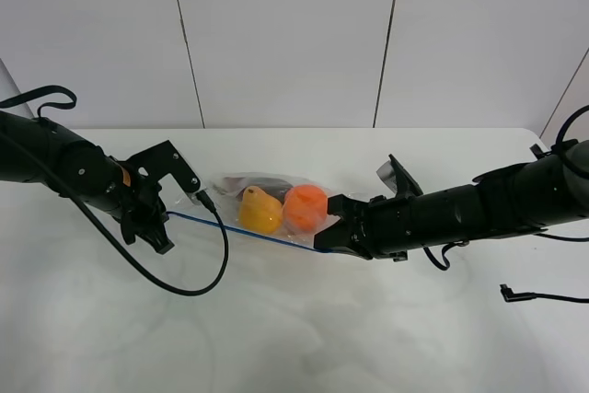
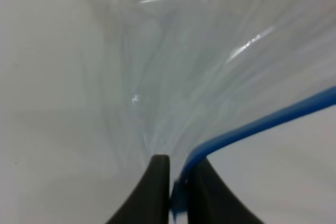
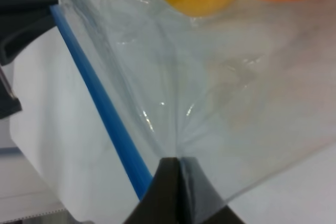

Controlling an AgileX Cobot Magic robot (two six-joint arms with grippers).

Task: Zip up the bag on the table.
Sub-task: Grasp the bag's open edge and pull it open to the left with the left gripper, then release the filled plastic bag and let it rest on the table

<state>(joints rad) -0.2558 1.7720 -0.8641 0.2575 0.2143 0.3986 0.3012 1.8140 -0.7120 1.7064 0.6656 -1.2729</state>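
The left end effector (image 2: 178, 174) is clenched on one end of the blue zip strip (image 1: 244, 230), the strip running out from between its fingers. The right end effector (image 3: 177, 169) is clenched too, but on the clear film just beside the strip, not on the strip itself. The bag (image 1: 276, 192) is stretched between the two over the tabletop (image 1: 294, 338), with the yellow fruit (image 1: 260, 212) and the orange fruit (image 1: 306, 207) lying inside it, closer to the right end effector than to the left. Whether the zip is already pressed shut along its length cannot be told. The main risk appears to be slippage: the film is thin and slick, so a pull along the strip could draw it out of the right end effector's pinch, or stretch and tear the plastic there. If either end effector slides off the line of the strip, part of the zip would likely stay unsealed. The fruit could roll and drag the bag askew, and the black cable (image 1: 216, 264) looping beside the left end effector could snag the bag's edge. No brand, label or writing is readable anywhere.
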